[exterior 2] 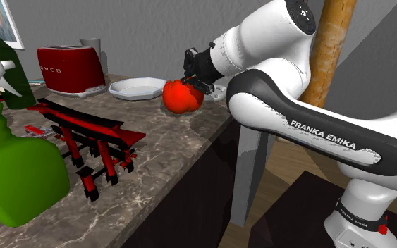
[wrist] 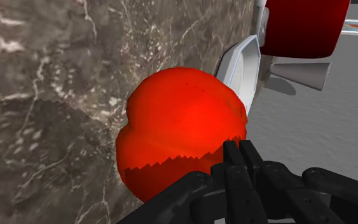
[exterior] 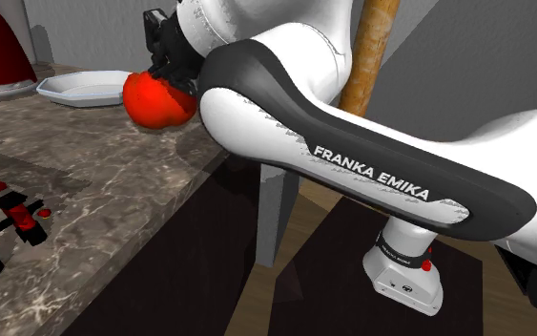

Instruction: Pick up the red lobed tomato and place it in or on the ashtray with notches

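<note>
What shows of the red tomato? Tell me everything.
The tomato is glossy red and rounded, with lobes. It sits on the brown veined counter near its edge, beside the white ashtray. The shut gripper is at its upper side, not clasping it.

Your arm [exterior: 257,124]: white rounded shells, dark grey band [exterior: 285,91] sweeping along the long link, white FRANKA EMIKA lettering [exterior: 371,174] on it. The seam where white meets grey is jagged. Lower joint [exterior: 404,283] is a white block, black collar [exterior: 400,250] with tiny white print, small red dot [exterior: 429,263]. Gripper [wrist: 239,151] all black, blocky, squared fingers [wrist: 231,160].
</note>
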